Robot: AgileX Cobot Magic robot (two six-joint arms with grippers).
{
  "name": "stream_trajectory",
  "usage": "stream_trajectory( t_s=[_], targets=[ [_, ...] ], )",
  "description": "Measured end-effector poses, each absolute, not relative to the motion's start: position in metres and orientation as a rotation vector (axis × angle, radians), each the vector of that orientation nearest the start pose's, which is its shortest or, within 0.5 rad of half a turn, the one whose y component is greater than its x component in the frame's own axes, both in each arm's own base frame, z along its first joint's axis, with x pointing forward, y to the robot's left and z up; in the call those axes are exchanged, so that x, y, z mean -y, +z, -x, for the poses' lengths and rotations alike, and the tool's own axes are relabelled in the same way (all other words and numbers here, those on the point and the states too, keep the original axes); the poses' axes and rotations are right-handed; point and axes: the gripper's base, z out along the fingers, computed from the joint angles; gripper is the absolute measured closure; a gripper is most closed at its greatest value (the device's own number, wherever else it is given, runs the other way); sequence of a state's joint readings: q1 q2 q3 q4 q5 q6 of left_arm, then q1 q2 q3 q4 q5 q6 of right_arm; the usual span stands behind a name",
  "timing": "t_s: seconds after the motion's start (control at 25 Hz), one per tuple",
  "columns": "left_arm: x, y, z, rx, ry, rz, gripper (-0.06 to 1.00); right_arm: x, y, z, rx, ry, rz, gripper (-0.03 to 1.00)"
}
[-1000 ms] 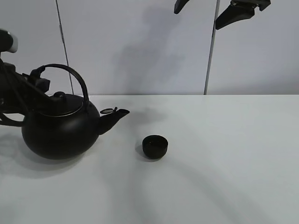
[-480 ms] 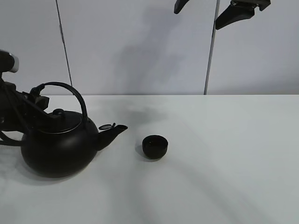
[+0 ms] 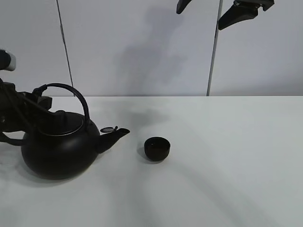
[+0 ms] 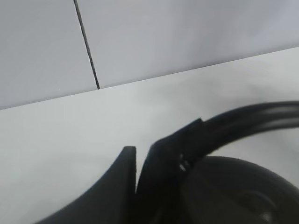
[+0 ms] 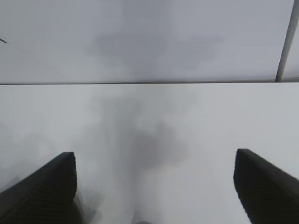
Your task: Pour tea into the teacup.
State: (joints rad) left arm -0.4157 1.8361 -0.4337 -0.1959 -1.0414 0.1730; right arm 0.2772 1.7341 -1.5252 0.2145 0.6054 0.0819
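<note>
The big black kettle (image 3: 57,151) stands upright at the left of the white table (image 3: 227,156), its spout (image 3: 113,134) pointing right toward the teacup. The teacup (image 3: 156,148) is a tiny black bowl a short way right of the spout, apart from it. My left gripper (image 3: 40,98) is shut on the rear end of the kettle's arched handle (image 3: 73,92). The left wrist view shows the gripper (image 4: 136,172) clamped on the handle (image 4: 243,116). My right gripper (image 3: 208,12) hangs open and empty high above the table, also in the right wrist view (image 5: 156,191).
A light wall with a dark vertical seam (image 3: 65,47) and a pole (image 3: 214,52) stands behind the table. The table's far edge (image 3: 199,96) meets the wall. White tabletop stretches to the right of the teacup.
The kettle has come down and levelled out, its spout dropping lower. The left gripper went down with it. The teacup and the right gripper have not moved.
</note>
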Motion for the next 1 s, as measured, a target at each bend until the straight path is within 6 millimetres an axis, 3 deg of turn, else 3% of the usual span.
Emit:
stream_trajectory(
  t_s=[0.36, 0.76, 1.0],
  targets=[
    [0.102, 0.130, -0.264, -1.749, -0.119, -0.327, 0.63, -0.121, 0.328, -0.386, -2.308, 0.415, 0.084, 0.34],
    [0.091, 0.123, -0.236, -1.805, -0.159, -0.302, 0.39, -0.121, 0.328, -0.386, -2.308, 0.415, 0.084, 0.34],
    [0.084, 0.145, -0.219, -1.738, -0.180, -0.282, 0.35, -0.121, 0.328, -0.386, -2.308, 0.415, 0.084, 0.34]
  ],
)
